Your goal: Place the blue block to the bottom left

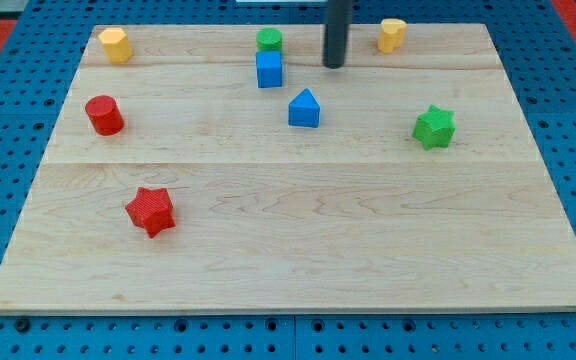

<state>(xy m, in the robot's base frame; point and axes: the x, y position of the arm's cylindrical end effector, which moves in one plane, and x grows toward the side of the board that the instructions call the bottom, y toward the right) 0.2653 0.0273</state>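
Note:
Two blue blocks lie on the wooden board [298, 240]. A blue cube [269, 70] sits near the view's top centre, just below a green cylinder [269, 41]. A blue house-shaped block [304, 108] lies a little below and right of the cube. My tip [334, 65] is at the view's top, right of the blue cube and above and right of the house-shaped block, touching neither.
A yellow block [115, 44] sits at the top left and another yellow block [392, 34] at the top right. A red cylinder [104, 115] is at the left, a red star [151, 210] at the lower left, a green star [434, 127] at the right.

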